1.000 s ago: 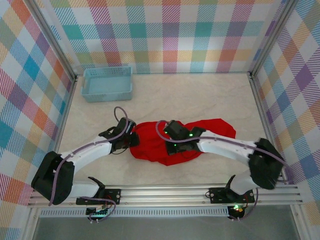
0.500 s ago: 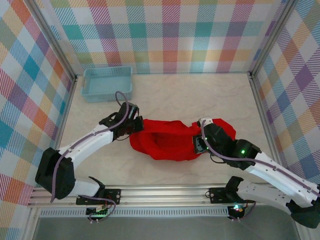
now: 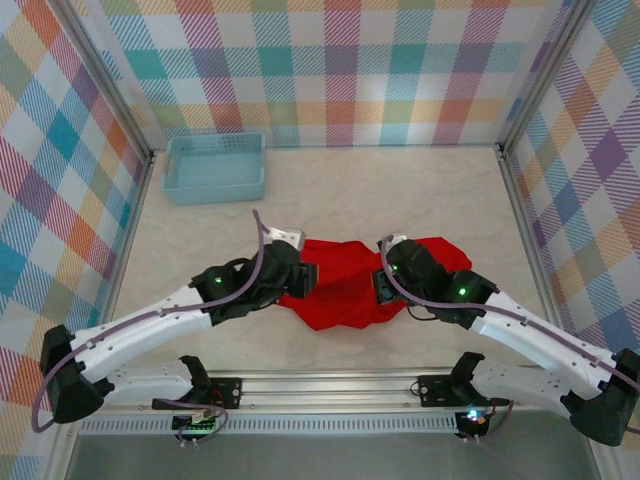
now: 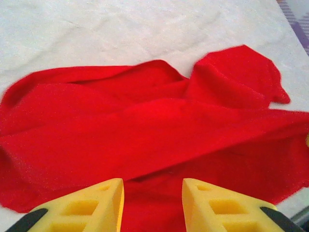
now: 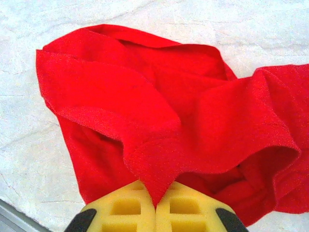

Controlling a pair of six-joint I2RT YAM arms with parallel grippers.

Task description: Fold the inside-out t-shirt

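Currently your inside-out t-shirt lies bunched in the middle of the table, its long axis running left to right between the 2 pincers. The right gripper sits over the shirt's right-hand part, jaws closed on a raised peak of red cloth that tents up from the pinch and drapes away ahead of it. The left gripper is at the opposite, left end; its 2 yellow fingers stand apart with cloth beneath and ahead of them, gripping nothing you can see. So the shirt lies straight ahead of your free left pincer, stretching away toward the right one, and that is probably the arm that must take hold next so the cloth can be drawn out along its length. The shirt is plain bright red, without print, heaped in soft overlapping folds, with a rounded lobe past the right pincer; you cannot tell collar from hem. The light-blue basket stands well apart at the far left.
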